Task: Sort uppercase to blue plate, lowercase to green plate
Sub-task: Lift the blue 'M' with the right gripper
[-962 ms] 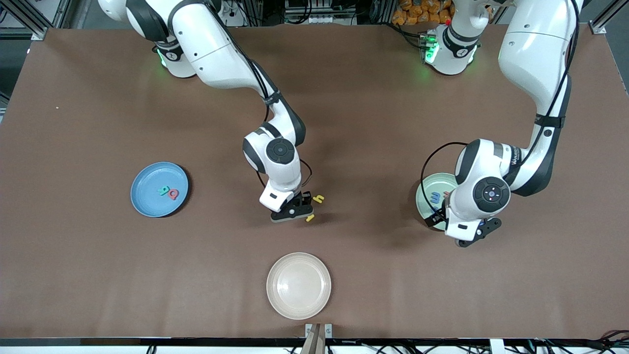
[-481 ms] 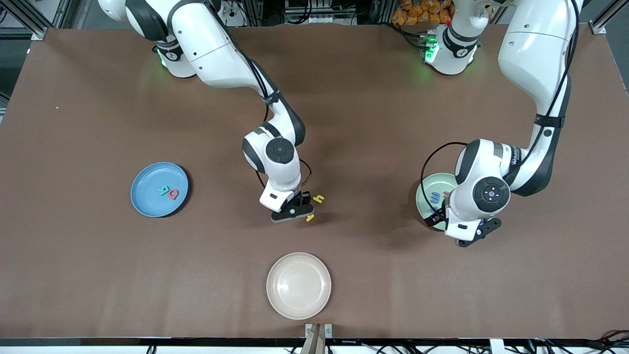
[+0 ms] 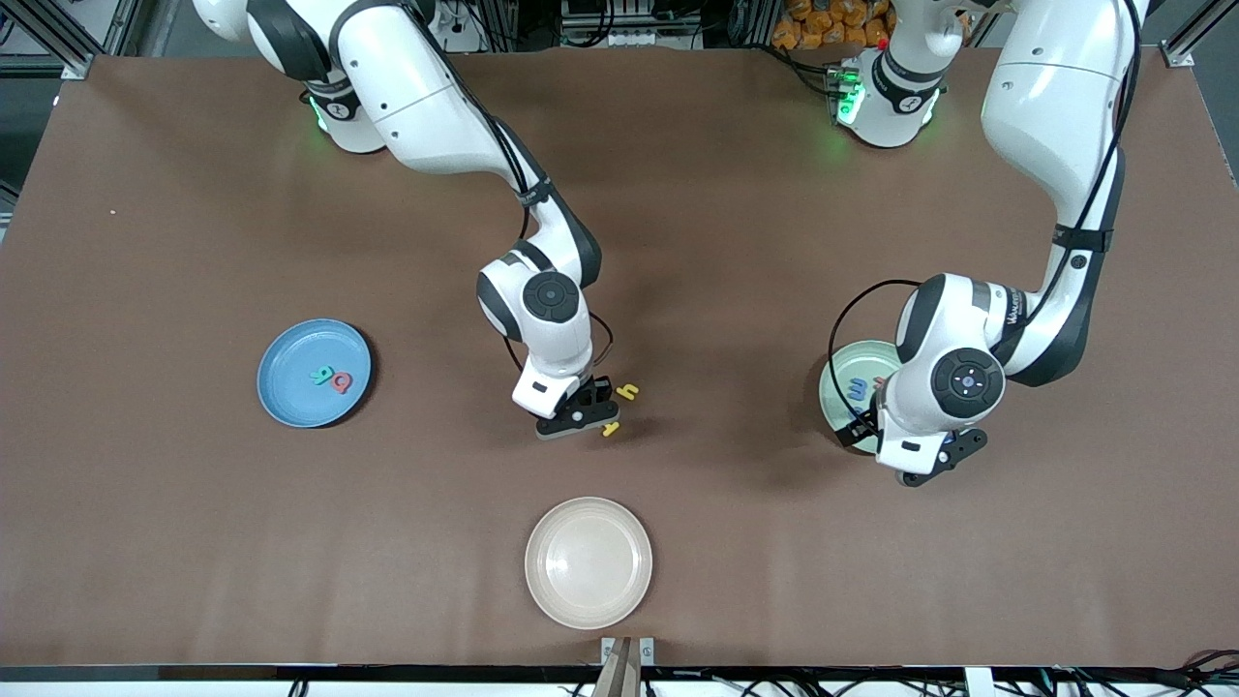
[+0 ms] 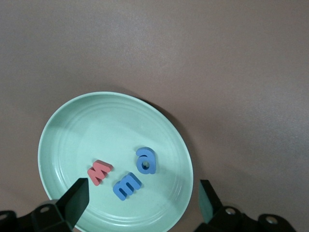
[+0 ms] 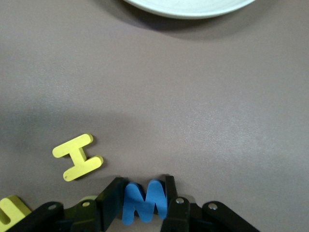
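On the brown surface [image 3: 194, 542], the blue plate [image 3: 290, 402] toward my right arm's end holds a teal R [image 3: 320, 375] and red Q [image 3: 341, 383]; the green plate [image 4: 67, 140] under my waiting, wide-open left claw [image 4: 140, 203] holds a red w [image 4: 99, 172], blue m [image 4: 127, 185] and blue a [image 4: 146, 161]. My right claw [image 5: 144, 200], mid-surface, is clenched on the blue W [image 5: 143, 201] by its outer edges. It looks light, soft foam, so a gentle pinch should do; the yellow H [image 5: 77, 157] and yellow h [image 3: 627, 391] lie beside it.

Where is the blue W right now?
The blue W is clamped in the right gripper at mid-table, beside the yellow H, farther from the front camera than the beige plate.
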Action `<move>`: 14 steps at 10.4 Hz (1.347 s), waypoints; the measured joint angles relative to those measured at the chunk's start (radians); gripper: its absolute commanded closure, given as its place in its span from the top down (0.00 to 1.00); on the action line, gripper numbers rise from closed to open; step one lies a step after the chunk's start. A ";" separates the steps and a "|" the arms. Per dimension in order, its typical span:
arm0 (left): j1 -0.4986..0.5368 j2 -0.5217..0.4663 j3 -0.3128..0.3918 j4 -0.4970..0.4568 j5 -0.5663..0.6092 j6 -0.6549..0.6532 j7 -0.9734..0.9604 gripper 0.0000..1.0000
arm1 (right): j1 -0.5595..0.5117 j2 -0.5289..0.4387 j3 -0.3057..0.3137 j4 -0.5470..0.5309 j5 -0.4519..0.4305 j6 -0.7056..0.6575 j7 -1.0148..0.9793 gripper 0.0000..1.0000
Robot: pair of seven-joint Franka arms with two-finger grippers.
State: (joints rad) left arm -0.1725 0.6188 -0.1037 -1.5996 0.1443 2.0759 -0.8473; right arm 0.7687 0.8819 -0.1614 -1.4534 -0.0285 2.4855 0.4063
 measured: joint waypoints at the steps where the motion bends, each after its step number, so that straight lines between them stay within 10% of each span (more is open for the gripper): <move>1: -0.001 0.000 0.000 0.000 0.000 0.000 0.000 1.00 | -0.004 0.000 0.000 0.000 0.000 0.000 -0.007 0.26; 14: -0.012 -0.003 -0.005 0.006 0.000 0.001 -0.001 1.00 | -0.028 0.000 -0.001 0.050 0.001 -0.140 -0.071 0.24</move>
State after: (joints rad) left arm -0.1844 0.6158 -0.1089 -1.5935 0.1443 2.0767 -0.8484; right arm 0.7407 0.8816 -0.1623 -1.4038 -0.0274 2.3459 0.3350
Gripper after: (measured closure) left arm 0.000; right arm 0.617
